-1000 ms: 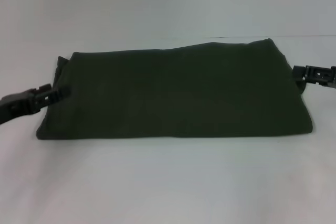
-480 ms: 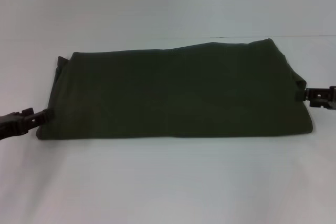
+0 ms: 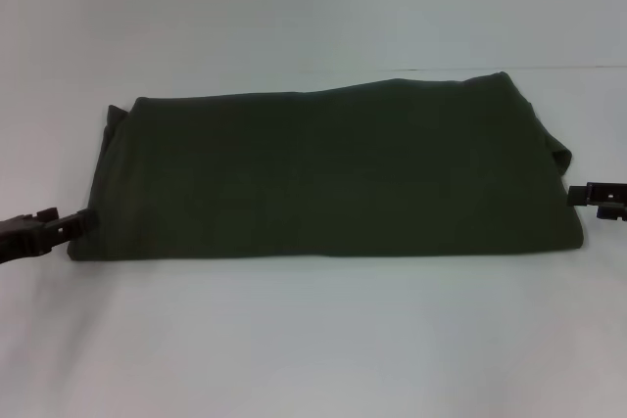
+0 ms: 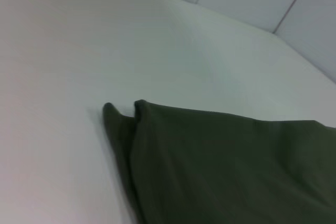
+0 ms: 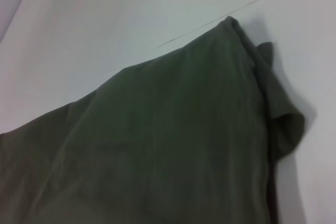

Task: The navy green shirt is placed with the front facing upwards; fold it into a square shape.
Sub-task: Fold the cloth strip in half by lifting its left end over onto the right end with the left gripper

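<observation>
Seen from the head: left gripper [image 3: 86, 217] low at the shirt's [image 3: 333, 173] near left corner, tip touching or just beside the cloth edge; right gripper [image 3: 576, 195] at the shirt's right edge, near the front corner, just beside the cloth. Cannot tell from any view how far either pair of jaws is parted, nor whether the left has hold of cloth (tip dark against dark fabric); the right does not have hold of cloth.

Left wrist view: no fingers, only the shirt's [image 4: 231, 166] left end, with two rounded layered corners, one lying slightly beyond the other, on the white table [image 4: 79, 51]. Not evident from the head.

Right wrist view: again no fingers; shirt's [image 5: 157, 145] right end, with a small flap of cloth curling out past the folded edge, and soft creases across the top.

Shirt itself: dark olive, folded into a wide flat band lying crosswise mid-table [image 3: 313, 340], plain side up, no lettering showing, between the two grippers.
</observation>
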